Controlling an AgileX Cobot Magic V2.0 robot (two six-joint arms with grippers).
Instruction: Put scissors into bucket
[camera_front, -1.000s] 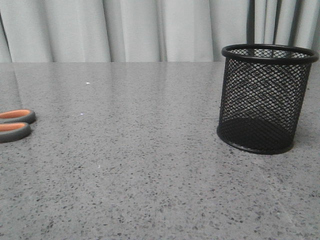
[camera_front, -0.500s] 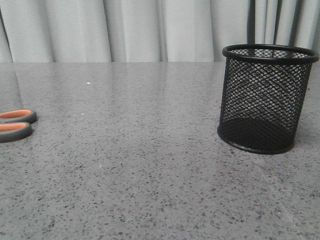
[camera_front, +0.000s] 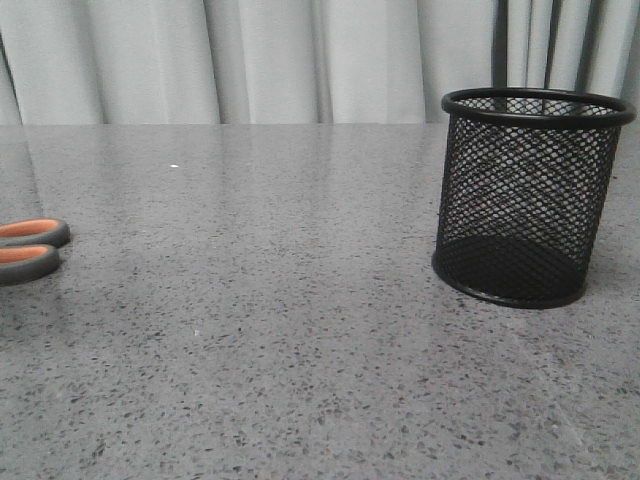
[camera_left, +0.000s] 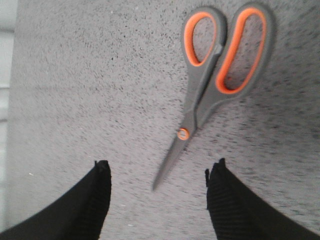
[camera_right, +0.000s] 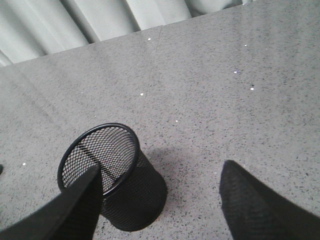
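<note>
The scissors (camera_left: 212, 82) lie flat on the grey speckled table, blades shut. In the front view only their grey-and-orange handle loops (camera_front: 30, 250) show at the far left edge. My left gripper (camera_left: 157, 172) is open above the table, its fingers either side of the blade tip and not touching it. The bucket (camera_front: 527, 195), a black wire-mesh cup, stands upright at the right of the table and looks empty. In the right wrist view the bucket (camera_right: 112, 175) sits partly behind one finger of my open right gripper (camera_right: 160, 175), which hangs above the table and holds nothing.
The grey speckled table (camera_front: 300, 330) runs back to pale curtains (camera_front: 250, 60). Its edge (camera_left: 12, 100) shows in the left wrist view beside the scissors. No arm shows in the front view.
None in the front view beyond a slight camera shake. The scissors and the bucket stay where they were.
</note>
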